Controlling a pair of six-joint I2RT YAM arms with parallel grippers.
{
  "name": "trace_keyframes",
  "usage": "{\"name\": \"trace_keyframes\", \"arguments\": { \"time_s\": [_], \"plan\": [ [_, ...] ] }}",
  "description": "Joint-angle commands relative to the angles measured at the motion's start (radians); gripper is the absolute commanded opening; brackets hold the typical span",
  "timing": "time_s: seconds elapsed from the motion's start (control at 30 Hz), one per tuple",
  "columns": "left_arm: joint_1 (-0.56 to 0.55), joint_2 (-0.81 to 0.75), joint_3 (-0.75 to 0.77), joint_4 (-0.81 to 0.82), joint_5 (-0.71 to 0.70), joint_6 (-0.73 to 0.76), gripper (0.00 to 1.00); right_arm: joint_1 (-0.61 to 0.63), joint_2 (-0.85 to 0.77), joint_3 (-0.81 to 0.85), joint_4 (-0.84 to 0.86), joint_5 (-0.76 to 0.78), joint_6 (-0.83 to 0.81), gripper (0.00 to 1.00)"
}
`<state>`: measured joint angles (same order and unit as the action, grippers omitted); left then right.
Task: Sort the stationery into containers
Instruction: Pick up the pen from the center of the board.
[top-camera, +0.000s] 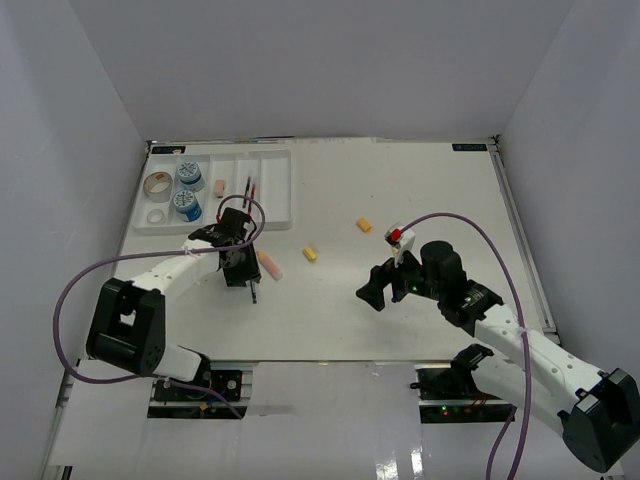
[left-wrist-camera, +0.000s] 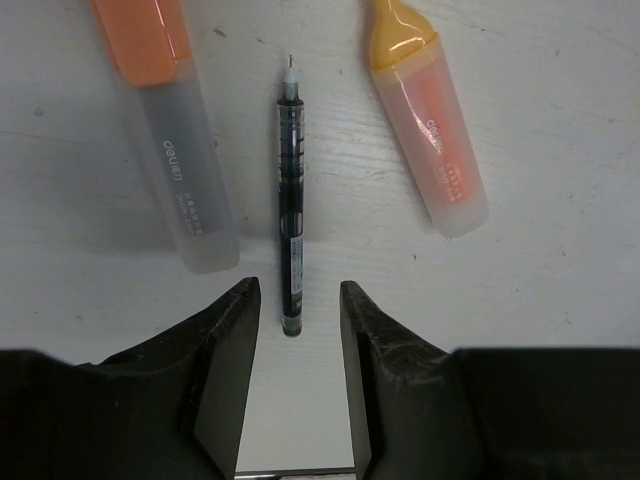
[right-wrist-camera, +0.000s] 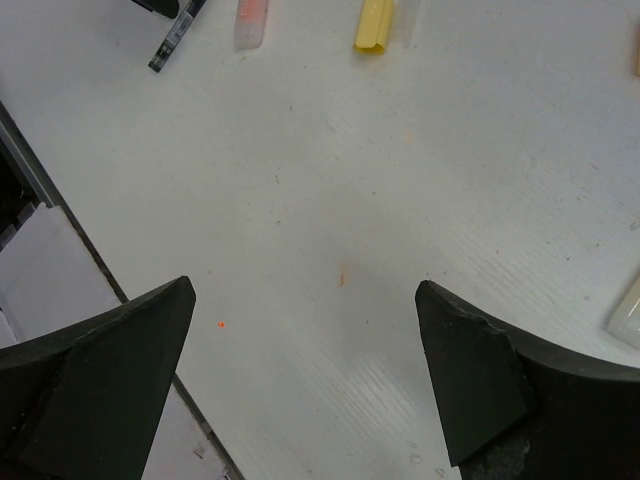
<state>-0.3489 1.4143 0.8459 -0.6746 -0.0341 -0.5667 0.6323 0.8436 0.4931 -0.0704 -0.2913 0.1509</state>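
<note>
A thin dark pen (left-wrist-camera: 290, 210) lies on the table between two orange markers (left-wrist-camera: 170, 130) (left-wrist-camera: 430, 130). My left gripper (left-wrist-camera: 297, 290) hangs over the pen's near end, its jaws narrowed on either side with a gap left at each side; it holds nothing. From above, the left gripper (top-camera: 240, 262) sits just in front of the white tray (top-camera: 280, 195), with one marker (top-camera: 270, 264) showing beside it. Two yellow erasers (top-camera: 310, 254) (top-camera: 364, 225) lie mid-table. My right gripper (top-camera: 378, 288) stands wide open and empty over bare table (right-wrist-camera: 305, 290).
The tray holds two tape rolls (top-camera: 157, 184), two blue-white tubs (top-camera: 189, 175), a pink eraser (top-camera: 219, 187) and pens (top-camera: 250, 188). The table's near edge (right-wrist-camera: 60, 230) runs in front of the right gripper. White walls enclose the table on three sides.
</note>
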Motion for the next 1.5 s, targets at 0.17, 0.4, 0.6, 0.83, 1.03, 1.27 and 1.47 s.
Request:
{"name": "trace_keyframes", "arguments": {
  "time_s": [0.17,0.4,0.6,0.83,1.03,1.27,1.47],
  "plan": [
    [-0.015,0.064,-0.018,0.059,-0.023,-0.015,0.45,-0.003,-0.012,-0.025,0.058,-0.019,0.01,0.98],
    [-0.024,0.106,-0.033,0.073,-0.027,-0.03,0.38,-0.002,-0.015,-0.042,0.084,-0.023,0.007,0.98],
    [-0.03,0.106,-0.045,0.078,-0.021,-0.039,0.26,-0.003,-0.012,-0.044,0.09,-0.035,0.004,0.98],
    [-0.059,0.031,-0.022,0.079,0.028,-0.061,0.11,-0.002,-0.008,-0.034,0.09,-0.063,0.006,0.98],
    [-0.113,-0.119,0.033,0.095,0.1,-0.085,0.08,-0.002,-0.006,-0.005,0.093,-0.094,0.015,0.98],
    [-0.134,-0.287,0.021,0.286,0.23,-0.003,0.04,-0.003,-0.001,0.097,0.089,-0.1,0.033,0.99],
    [-0.134,-0.357,0.01,0.487,0.393,0.172,0.01,-0.002,0.029,0.257,0.089,-0.123,0.067,1.0]
  ]
}}
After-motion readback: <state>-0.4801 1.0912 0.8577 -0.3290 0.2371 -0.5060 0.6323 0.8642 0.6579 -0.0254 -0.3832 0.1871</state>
